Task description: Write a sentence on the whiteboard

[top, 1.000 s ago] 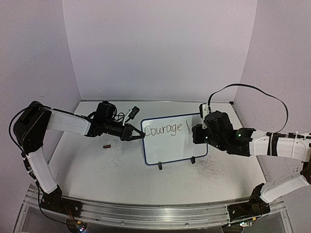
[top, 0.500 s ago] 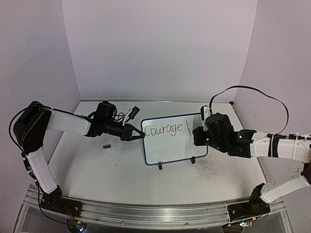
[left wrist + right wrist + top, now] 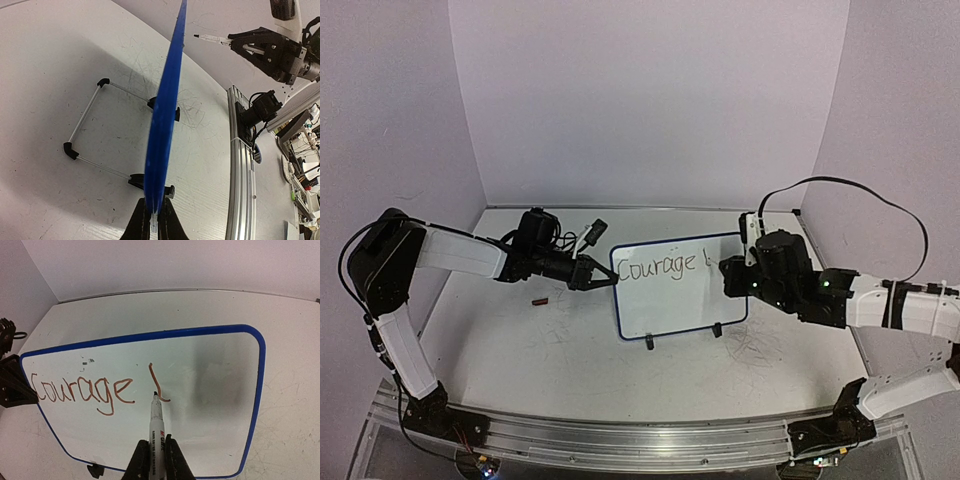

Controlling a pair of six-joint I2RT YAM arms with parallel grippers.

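The whiteboard [image 3: 670, 300] stands on two black feet, tilted back, mid-table. On it is written "Courage" [image 3: 82, 389], followed by one hooked stroke [image 3: 159, 382]. My left gripper [image 3: 606, 282] is shut on the board's left edge, and the blue frame [image 3: 167, 100] runs up from between its fingers [image 3: 154, 220]. My right gripper [image 3: 153, 446] is shut on a white marker [image 3: 157, 422]. The marker's tip points at the foot of the hooked stroke. In the left wrist view the marker [image 3: 212, 38] stands a small gap off the board face.
A small red-brown cap [image 3: 540, 300] lies on the table left of the board. The board's wire stand [image 3: 85, 125] reaches behind it. Purple walls close in the back and both sides. The metal rail [image 3: 620, 440] runs along the near edge.
My right gripper has drawn back a little to the right with the marker, uncovering more of the board. The stroke after "Courage" now has a hook at its foot. The left arm has not moved.
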